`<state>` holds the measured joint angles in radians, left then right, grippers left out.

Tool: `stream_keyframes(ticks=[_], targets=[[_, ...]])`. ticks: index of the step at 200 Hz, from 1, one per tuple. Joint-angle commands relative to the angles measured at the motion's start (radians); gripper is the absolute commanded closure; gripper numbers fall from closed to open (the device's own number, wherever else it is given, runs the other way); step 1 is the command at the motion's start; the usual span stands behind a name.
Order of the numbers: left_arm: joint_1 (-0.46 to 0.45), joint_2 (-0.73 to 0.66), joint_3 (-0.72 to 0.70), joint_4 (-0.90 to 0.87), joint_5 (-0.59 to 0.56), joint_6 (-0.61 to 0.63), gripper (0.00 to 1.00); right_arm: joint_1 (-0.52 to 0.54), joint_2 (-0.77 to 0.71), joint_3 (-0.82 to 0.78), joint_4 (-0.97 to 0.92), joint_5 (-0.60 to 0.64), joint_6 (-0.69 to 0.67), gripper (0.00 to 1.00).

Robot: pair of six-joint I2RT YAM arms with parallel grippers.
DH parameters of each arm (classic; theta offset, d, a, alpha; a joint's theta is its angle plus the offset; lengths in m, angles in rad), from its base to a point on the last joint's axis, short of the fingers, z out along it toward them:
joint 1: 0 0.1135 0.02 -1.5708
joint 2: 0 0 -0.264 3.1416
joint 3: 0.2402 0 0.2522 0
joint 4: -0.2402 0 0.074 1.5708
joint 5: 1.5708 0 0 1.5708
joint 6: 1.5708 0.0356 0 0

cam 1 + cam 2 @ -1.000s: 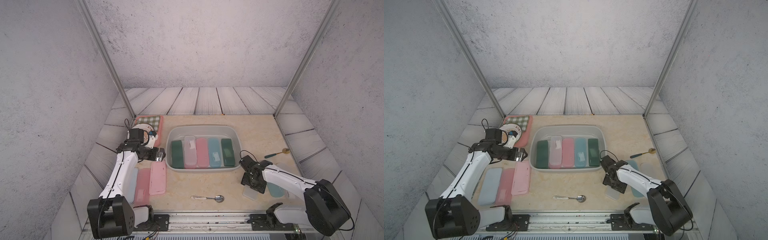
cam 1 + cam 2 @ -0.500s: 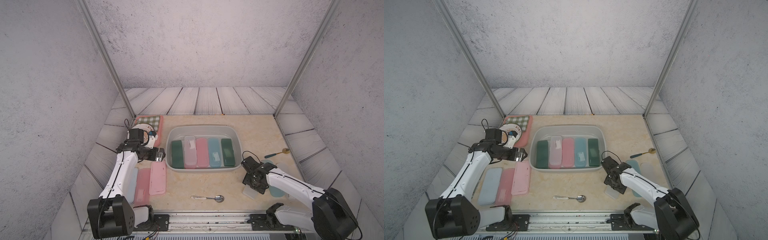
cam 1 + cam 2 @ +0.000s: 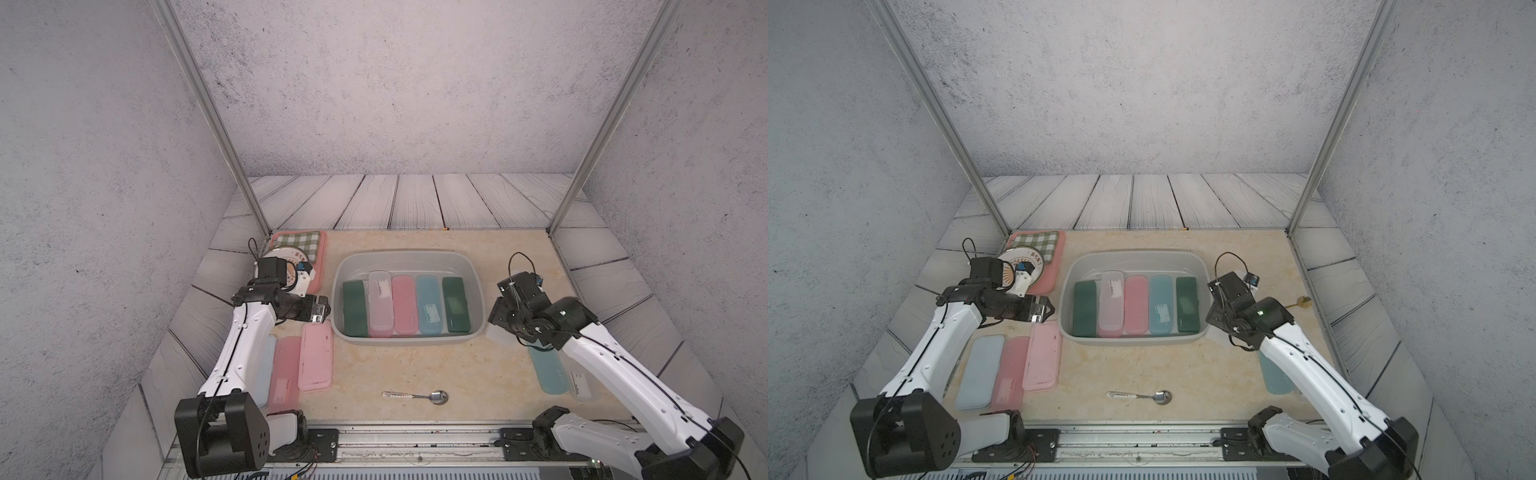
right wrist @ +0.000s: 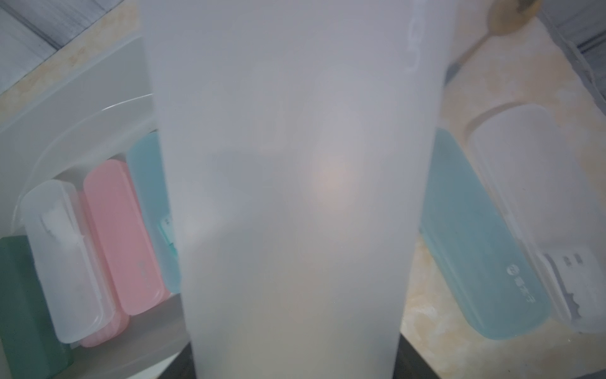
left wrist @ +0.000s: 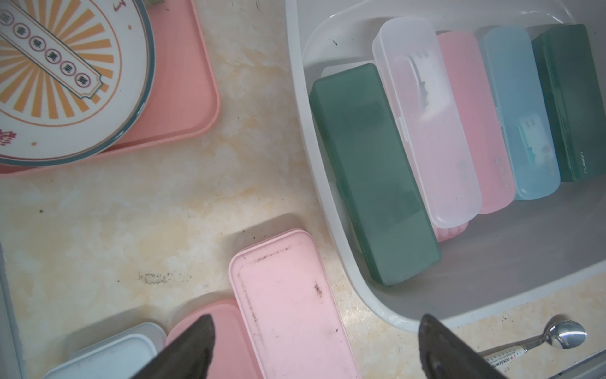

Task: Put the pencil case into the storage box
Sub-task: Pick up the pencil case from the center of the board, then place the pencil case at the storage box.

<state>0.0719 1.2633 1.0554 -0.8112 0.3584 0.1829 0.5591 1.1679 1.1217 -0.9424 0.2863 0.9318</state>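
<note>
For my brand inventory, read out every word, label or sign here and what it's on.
"nusign": dark green rectangular plastic pencil case at the right end of the light grey plastic storage box.
Chinese characters, round white plate: unclear.
Label, metal spoon handle: blurred.
Logo and characters, light blue plastic pencil case on the table: blurred.
Card inside the box's light blue pencil case: blurred.
Raised letters, frosted clear pencil case: blurred.

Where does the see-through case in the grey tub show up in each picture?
Both top views: clear case, second from the left in the storage box.
Left wrist: clear case between the dark green case and the pink case.
Right wrist: clear case beside the pink case.
Shared landmark: that pink case, alongside it in every view.
</note>
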Motion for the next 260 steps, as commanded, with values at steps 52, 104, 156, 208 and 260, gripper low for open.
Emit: stream_keyframes(ticks=[52,104,156,208,260], targets=[[0.008,-0.010,-0.012,0.005,-0.012,0.004,0.03,0.228,0.630,0.412,0.126,-0.035,-0.102,0.41],[0.009,-0.019,-0.013,0.005,-0.011,0.005,0.03,0.257,0.900,0.613,0.095,-0.057,-0.118,0.40],[0.009,-0.018,-0.014,0.005,-0.006,0.006,0.03,0.256,0.998,0.654,0.117,-0.096,-0.131,0.38],[0.009,-0.018,-0.014,0.004,-0.010,0.005,0.03,0.256,1.061,0.692,0.117,-0.123,-0.158,0.35],[0.009,-0.015,-0.014,0.003,-0.011,0.005,0.03,0.257,1.051,0.696,0.114,-0.143,-0.177,0.24]])
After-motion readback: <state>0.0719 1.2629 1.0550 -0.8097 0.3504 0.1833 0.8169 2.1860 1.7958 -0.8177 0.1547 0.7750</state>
